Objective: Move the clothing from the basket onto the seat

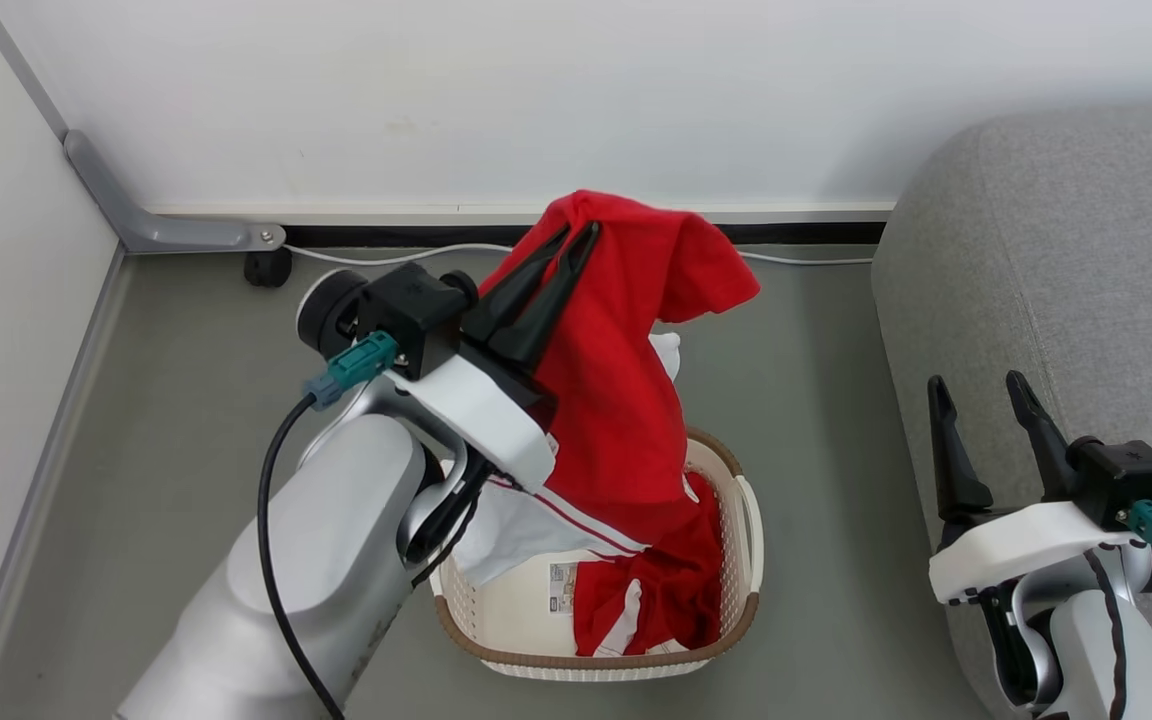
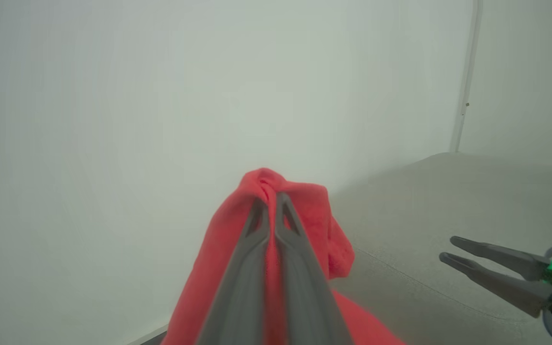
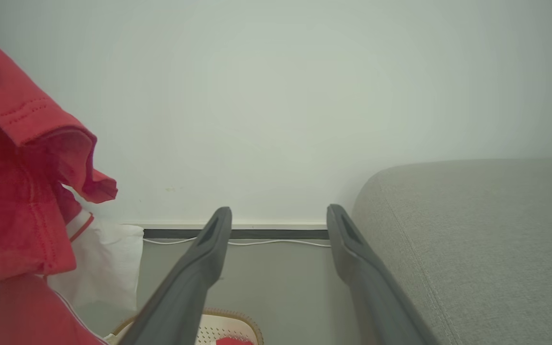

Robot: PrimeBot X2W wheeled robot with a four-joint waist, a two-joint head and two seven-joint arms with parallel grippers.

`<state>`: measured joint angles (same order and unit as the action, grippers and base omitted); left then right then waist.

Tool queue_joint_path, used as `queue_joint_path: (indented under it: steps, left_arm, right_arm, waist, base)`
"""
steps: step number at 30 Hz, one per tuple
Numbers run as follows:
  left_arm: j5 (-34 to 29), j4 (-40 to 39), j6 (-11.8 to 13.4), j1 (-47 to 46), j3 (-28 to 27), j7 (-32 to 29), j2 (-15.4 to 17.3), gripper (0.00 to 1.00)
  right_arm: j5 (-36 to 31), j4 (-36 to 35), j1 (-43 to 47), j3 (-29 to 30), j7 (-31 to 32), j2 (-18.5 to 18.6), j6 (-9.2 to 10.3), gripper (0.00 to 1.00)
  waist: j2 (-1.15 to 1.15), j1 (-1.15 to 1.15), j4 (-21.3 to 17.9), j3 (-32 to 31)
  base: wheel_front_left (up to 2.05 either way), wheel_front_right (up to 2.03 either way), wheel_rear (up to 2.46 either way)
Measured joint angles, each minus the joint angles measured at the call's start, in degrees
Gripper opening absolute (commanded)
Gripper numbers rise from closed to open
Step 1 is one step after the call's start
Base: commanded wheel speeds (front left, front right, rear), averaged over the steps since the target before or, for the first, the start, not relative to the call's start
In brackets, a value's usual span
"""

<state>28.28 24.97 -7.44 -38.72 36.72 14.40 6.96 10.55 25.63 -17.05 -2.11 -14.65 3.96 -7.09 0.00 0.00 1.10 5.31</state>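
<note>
My left gripper (image 1: 576, 235) is shut on a red garment (image 1: 626, 400) with white trim and holds it high above the basket (image 1: 748, 520); the fabric hangs down into the basket. In the left wrist view the left gripper (image 2: 270, 199) pinches a bunched red fold. A second red garment (image 1: 666, 600) lies inside the cream basket with the brown rim, beside the label sticker (image 1: 562, 587). The grey seat (image 1: 1066, 290) stands to the right. My right gripper (image 1: 978, 385) is open and empty beside the seat's front edge; in the right wrist view its fingers (image 3: 209, 249) are spread.
A white wall and dark baseboard run behind the basket, with a white cable (image 1: 796, 260) along the floor. A grey metal bracket (image 1: 166, 230) and a black caster (image 1: 268, 268) sit at the back left corner. Grey floor surrounds the basket.
</note>
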Motion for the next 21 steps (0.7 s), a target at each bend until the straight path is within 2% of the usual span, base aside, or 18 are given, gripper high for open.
queue_joint_path:
  steps: [7, 16, 21]
  left_arm:
    - [-0.15, -1.27, 0.0, -1.08, -0.2, 0.0, 0.16, 0.0]
    - [-0.57, -1.78, 0.0, -1.41, -0.1, 0.01, -0.16, 0.0]
    - [-0.66, -1.68, 0.0, -1.41, 0.11, 0.01, -0.43, 0.0]
  right_arm:
    - [0.19, -0.44, -0.02, -1.87, 0.0, -0.18, 0.0, 1.0]
    - [8.9, -7.13, -3.59, -17.51, 0.0, -0.32, 0.0, 1.0]
    - [12.33, -10.9, -5.19, -24.07, 0.0, 0.05, 0.0, 1.0]
  waist:
    - [0.0, 0.0, -0.1, 0.26]
    - [0.0, 0.0, 0.05, 0.91]
    - [0.0, 0.0, 0.13, 1.11]
  base:
    - [0.0, 0.0, 0.0]
    - [0.0, 0.0, 0.0]
    - [0.0, 0.0, 0.0]
